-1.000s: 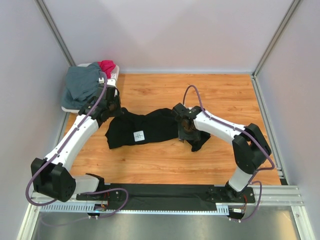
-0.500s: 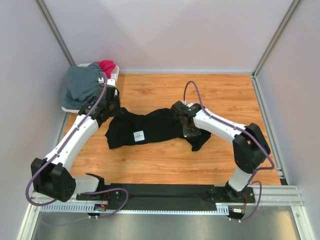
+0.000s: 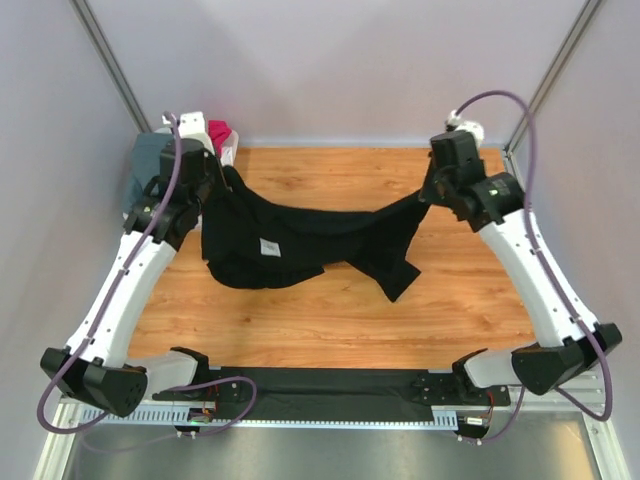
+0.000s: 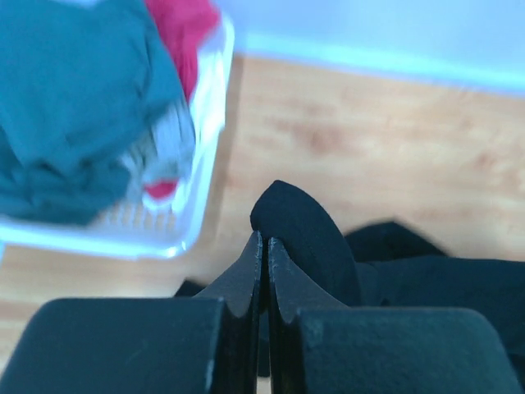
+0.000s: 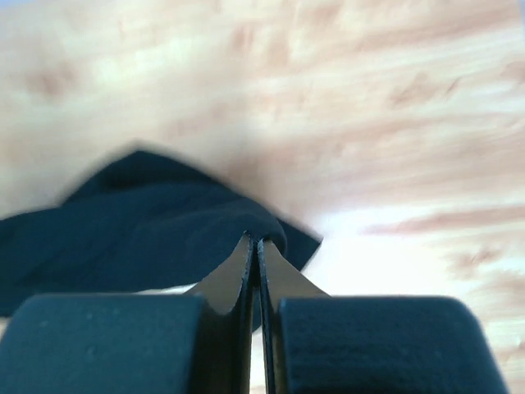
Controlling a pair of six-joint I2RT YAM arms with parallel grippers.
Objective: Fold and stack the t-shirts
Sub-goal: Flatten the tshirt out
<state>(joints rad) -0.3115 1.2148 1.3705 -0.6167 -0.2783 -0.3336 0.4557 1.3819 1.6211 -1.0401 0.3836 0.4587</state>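
- Black t-shirt (image 3: 300, 235): raised over the desk (image 3: 350, 330), slung between the two arms. It sags in the middle and a loose flap hangs at lower right. Whether its lowest folds touch the wood cannot be told.
- Left jaws: pressed together on a pinch of black cloth at the shirt's left end, just beside the white basket (image 4: 205, 164).
- Right jaws: closed tight on a fold at the shirt's right end, near the far right corner.
- Grey-blue t-shirt (image 4: 74, 107) and magenta t-shirt (image 4: 184, 33): heaped in the basket, unfolded.
- Handling, as judged: the cloth is light, limp and unbreakable. It droops and bunches wherever it is unsupported, and a thin pinch may slip.
- Hold, as judged: the present pinches gather bunched cloth. Shoulder seams or hem corners would let it hang flat for laying out.
- White label (image 3: 268, 246): showing on the left half.
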